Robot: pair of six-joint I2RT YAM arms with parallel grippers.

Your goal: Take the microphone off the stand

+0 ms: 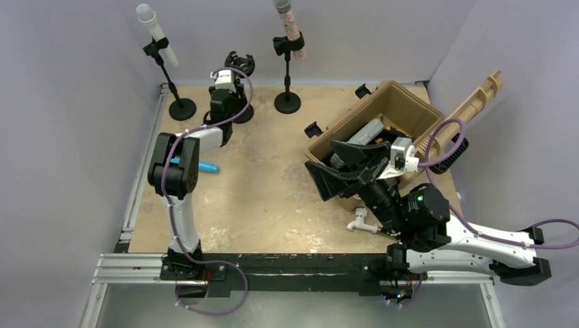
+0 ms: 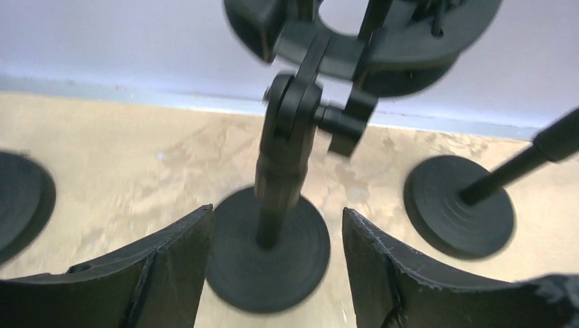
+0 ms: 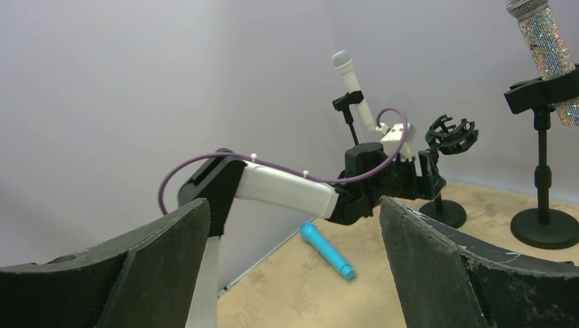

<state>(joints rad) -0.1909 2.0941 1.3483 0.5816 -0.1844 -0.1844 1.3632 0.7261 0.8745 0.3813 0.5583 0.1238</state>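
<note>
Blue microphone [image 1: 207, 166] flat, long axis left-right; left end effector [image 2: 276, 215], right end effector [image 3: 293, 203] agape.

L arm [image 1: 205, 137] ext fwd | L end effector [image 2: 276, 213] fingers apart | R arm [image 1: 478, 242] bent up | R end effector [image 3: 293, 205] fingers apart

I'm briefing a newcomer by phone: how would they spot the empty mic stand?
Three black stands line the table's far edge. Take the middle stand, ahead of the left hand. Its neighbours hold a white microphone and a glittery microphone; its clip holds nothing.
</note>
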